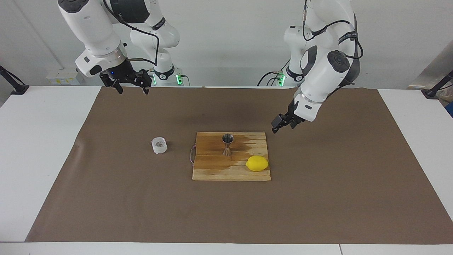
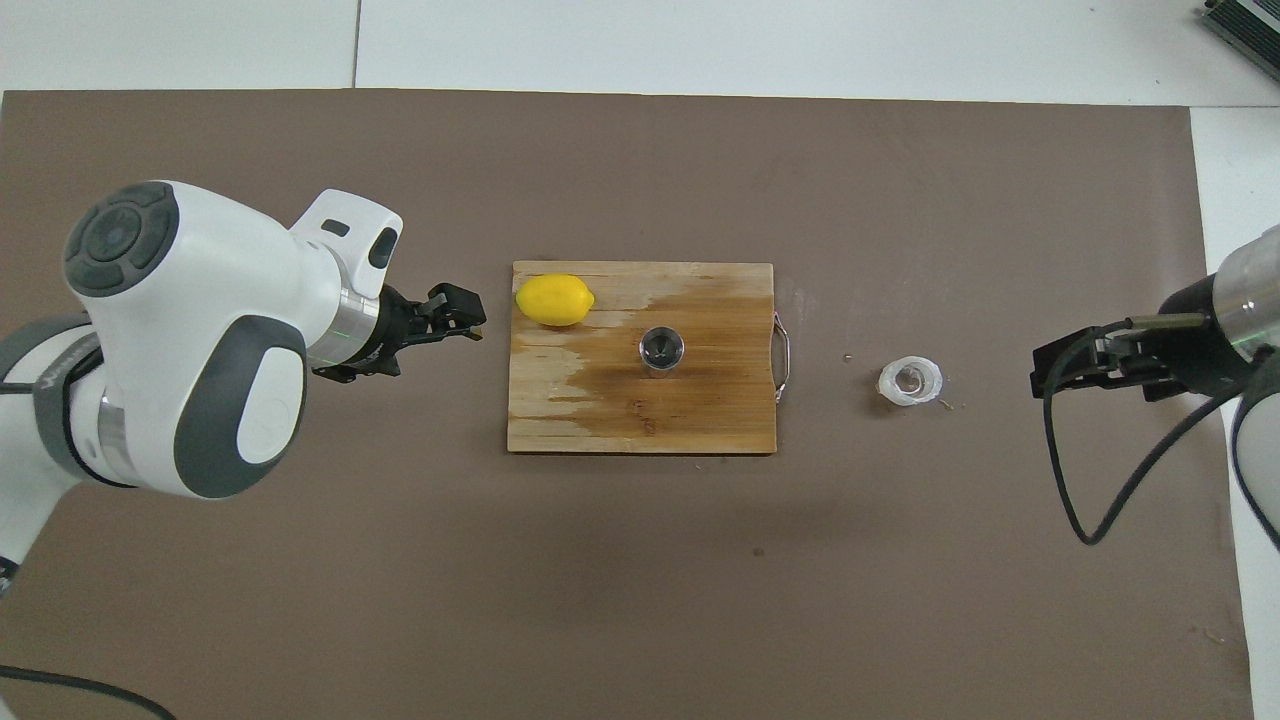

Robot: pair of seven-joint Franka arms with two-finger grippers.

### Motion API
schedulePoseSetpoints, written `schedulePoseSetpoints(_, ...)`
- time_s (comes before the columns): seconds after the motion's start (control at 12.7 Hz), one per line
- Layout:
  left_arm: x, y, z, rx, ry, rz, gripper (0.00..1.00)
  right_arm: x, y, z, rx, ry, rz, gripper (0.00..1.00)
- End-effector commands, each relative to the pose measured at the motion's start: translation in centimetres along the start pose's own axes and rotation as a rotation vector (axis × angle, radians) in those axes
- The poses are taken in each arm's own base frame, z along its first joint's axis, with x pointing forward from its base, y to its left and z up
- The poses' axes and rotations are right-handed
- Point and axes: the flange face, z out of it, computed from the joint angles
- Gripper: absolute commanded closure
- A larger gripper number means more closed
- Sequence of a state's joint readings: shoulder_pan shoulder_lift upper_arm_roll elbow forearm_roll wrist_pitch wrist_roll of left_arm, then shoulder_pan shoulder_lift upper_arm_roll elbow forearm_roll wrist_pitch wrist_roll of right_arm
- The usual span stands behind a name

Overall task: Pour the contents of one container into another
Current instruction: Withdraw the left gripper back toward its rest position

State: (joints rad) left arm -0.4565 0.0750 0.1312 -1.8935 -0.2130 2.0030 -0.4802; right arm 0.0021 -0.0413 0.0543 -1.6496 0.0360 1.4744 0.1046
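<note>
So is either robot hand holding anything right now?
No, nothing is held. The left gripper hangs empty beside the wooden board, and the right gripper waits empty, away from the clear cup. The metal jigger stands untouched.

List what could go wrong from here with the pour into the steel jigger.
1. The shiny hourglass-shaped steel jigger stands free on the wooden cutting board; a bump may topple it.
2. Its rim is narrow, so the small clear frosty cup could spill past it.
3. The yellow lemon may roll if nudged by the left gripper.
</note>
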Motion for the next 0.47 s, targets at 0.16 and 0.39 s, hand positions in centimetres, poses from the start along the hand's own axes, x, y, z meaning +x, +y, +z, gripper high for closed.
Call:
schedulePoseSetpoints(0.16, 1.4, -6.1, -5.5, 0.162, 0.029, 0.29, 0.0, -0.2, 0.2, -0.4, 0.003, 0.009, 0.022, 0.0)
schedulePoseSetpoints(0.39, 3.2, -12.6, -8.4, 0.161, 0.038, 0.388, 0.0, -0.2, 0.2, -0.4, 0.003, 0.009, 0.022, 0.0)
